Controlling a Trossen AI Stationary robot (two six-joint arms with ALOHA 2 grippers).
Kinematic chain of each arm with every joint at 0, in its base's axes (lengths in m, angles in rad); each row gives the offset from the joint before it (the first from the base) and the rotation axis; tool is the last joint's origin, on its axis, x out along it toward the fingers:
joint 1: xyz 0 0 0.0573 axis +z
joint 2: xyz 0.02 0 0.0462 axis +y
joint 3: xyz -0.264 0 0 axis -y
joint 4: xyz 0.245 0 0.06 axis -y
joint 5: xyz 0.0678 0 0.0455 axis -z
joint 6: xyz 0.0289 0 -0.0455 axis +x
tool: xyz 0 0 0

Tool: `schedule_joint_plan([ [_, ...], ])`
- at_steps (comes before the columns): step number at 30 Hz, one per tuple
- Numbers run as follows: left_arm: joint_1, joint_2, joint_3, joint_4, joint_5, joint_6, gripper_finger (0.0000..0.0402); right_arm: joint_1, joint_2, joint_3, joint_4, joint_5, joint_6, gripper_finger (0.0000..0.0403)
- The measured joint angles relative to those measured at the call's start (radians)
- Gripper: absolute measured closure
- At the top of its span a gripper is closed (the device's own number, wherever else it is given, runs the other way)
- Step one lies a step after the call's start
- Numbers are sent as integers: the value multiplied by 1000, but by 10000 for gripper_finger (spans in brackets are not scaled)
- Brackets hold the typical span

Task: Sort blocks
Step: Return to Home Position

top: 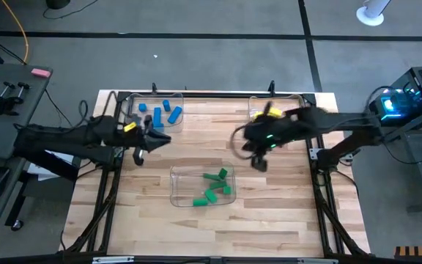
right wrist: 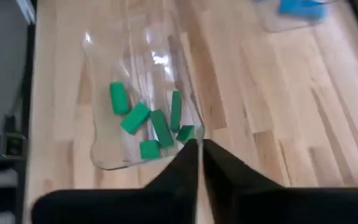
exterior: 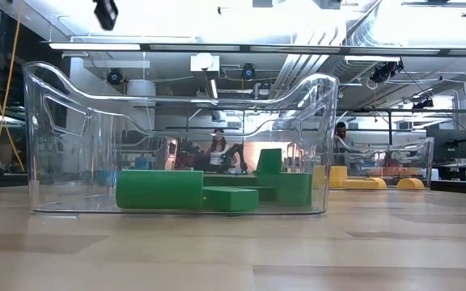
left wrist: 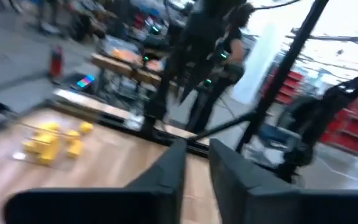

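Note:
Several green blocks (top: 212,187) (exterior: 209,190) (right wrist: 151,121) lie in a clear tray (top: 174,192) at the table's middle, towards the near edge. Blue blocks (top: 163,111) lie in a clear tray at the far left. Yellow blocks (top: 268,111) (left wrist: 51,142) (exterior: 362,179) lie in a tray at the far right. My left gripper (top: 160,139) (left wrist: 197,152) hovers near the blue tray, shut and empty. My right gripper (top: 258,164) (right wrist: 200,149) hovers between the yellow and green trays, shut and empty, with the green tray ahead of its fingertips.
Bare wood shows between the three trays and along the near edge. A black frame runs round the table. Cables, a computer and other gear sit on the floor to both sides. In the low view, people and shelving show in the room behind the table.

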Motion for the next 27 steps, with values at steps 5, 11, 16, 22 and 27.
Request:
schedule_joint_plan([
  [5, 0, -134, -200, 167, -50, -17, 392, 1, -135, 0, -57, 79, 149, 397],
  [11, 0, -232, -478, 544, -72, -99, 400, 38, -272, 0, -76, 136, 294, 401],
  [16, 0, -288, -575, 669, -111, -95, 401, 78, -352, 0, -119, 197, 385, 402],
  [22, 0, -328, -607, 601, -139, -119, 401, 171, -429, -76, -173, 264, 493, 402],
  [27, 0, -329, -607, 596, -142, -148, 401, 239, -595, -477, 240, 235, 522, 402],
])
